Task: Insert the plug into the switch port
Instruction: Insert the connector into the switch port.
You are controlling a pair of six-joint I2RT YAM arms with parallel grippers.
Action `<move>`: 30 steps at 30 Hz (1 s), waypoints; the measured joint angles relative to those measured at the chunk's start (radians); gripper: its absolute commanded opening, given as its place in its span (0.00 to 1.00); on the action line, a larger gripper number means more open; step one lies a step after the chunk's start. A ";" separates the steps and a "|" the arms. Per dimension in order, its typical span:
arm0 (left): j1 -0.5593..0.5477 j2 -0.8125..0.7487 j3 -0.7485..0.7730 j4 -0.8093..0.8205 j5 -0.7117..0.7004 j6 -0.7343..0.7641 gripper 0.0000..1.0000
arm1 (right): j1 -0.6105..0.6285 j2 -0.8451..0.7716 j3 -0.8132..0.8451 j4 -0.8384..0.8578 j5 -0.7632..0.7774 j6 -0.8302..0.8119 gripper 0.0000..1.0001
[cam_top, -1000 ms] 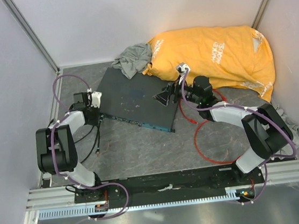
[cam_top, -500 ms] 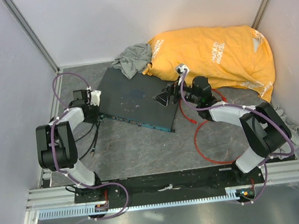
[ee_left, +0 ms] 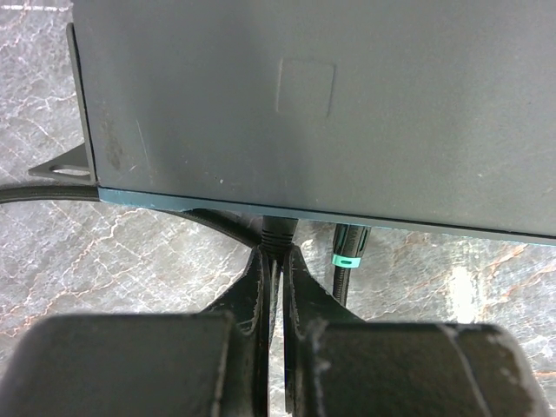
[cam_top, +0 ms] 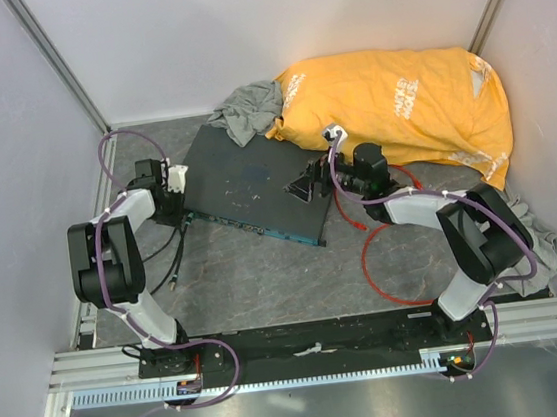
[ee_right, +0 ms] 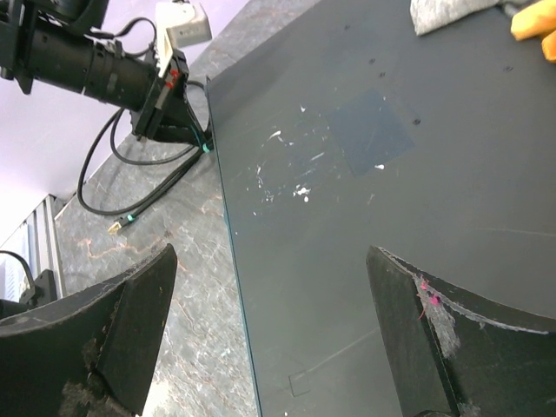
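The switch (cam_top: 246, 187) is a flat dark grey box with a teal front edge (ee_left: 217, 201); the port sockets themselves are hidden under that edge. My left gripper (ee_left: 280, 252) is shut on a black connector (ee_left: 278, 233), whose ribbed boot meets the front edge near the box's left end. A second black connector with a green band (ee_left: 349, 252) sits just right of it. The red cable (cam_top: 370, 258) loops on the table right of the switch; its plug lies near the switch's right front corner. My right gripper (ee_right: 271, 256) hangs open over the switch's top (ee_right: 391, 217).
An orange bag (cam_top: 398, 104) and grey cloth (cam_top: 247, 111) lie behind the switch. Loose black cables (cam_top: 170, 271) trail over the marbled table left of the box. A white mount (ee_right: 182, 22) sits on the left arm. Side walls stand close.
My left gripper has shut on the black connector at the switch's front edge, and its wrist shifted slightly toward the back. The right gripper came down a little, still open.
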 measured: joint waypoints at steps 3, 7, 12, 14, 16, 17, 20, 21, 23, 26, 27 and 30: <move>0.000 0.000 0.002 0.004 0.011 -0.011 0.02 | 0.000 0.014 0.008 -0.011 -0.008 -0.008 0.98; 0.000 0.007 0.009 0.008 0.018 -0.030 0.01 | 0.000 0.031 0.016 -0.017 -0.014 -0.013 0.98; -0.001 0.008 0.011 0.014 0.017 -0.037 0.02 | 0.000 0.057 0.048 -0.066 -0.016 -0.045 0.98; -0.003 0.005 0.003 0.024 0.013 -0.037 0.01 | 0.000 0.073 0.086 -0.115 -0.015 -0.076 0.98; -0.003 0.001 -0.003 0.032 0.013 -0.037 0.02 | 0.000 0.106 0.149 -0.164 -0.012 -0.108 0.98; -0.003 0.001 -0.003 0.032 0.014 -0.037 0.01 | 0.000 0.124 0.182 -0.190 -0.012 -0.122 0.98; -0.003 0.001 -0.003 0.032 0.013 -0.037 0.02 | 0.000 0.201 0.297 -0.250 -0.008 -0.159 0.98; -0.003 0.001 -0.003 0.032 0.013 -0.037 0.01 | 0.000 0.235 0.342 -0.275 -0.006 -0.171 0.98; -0.003 0.001 -0.003 0.032 0.013 -0.037 0.02 | 0.003 0.312 0.438 -0.330 -0.002 -0.195 0.98; -0.003 0.001 -0.003 0.032 0.013 -0.037 0.01 | 0.006 0.438 0.585 -0.404 0.016 -0.225 0.98; -0.003 0.001 -0.003 0.032 0.013 -0.037 0.02 | 0.006 0.476 0.630 -0.426 0.024 -0.230 0.98; -0.003 0.001 -0.003 0.032 0.012 -0.037 0.02 | 0.008 0.596 0.773 -0.463 0.036 -0.249 0.98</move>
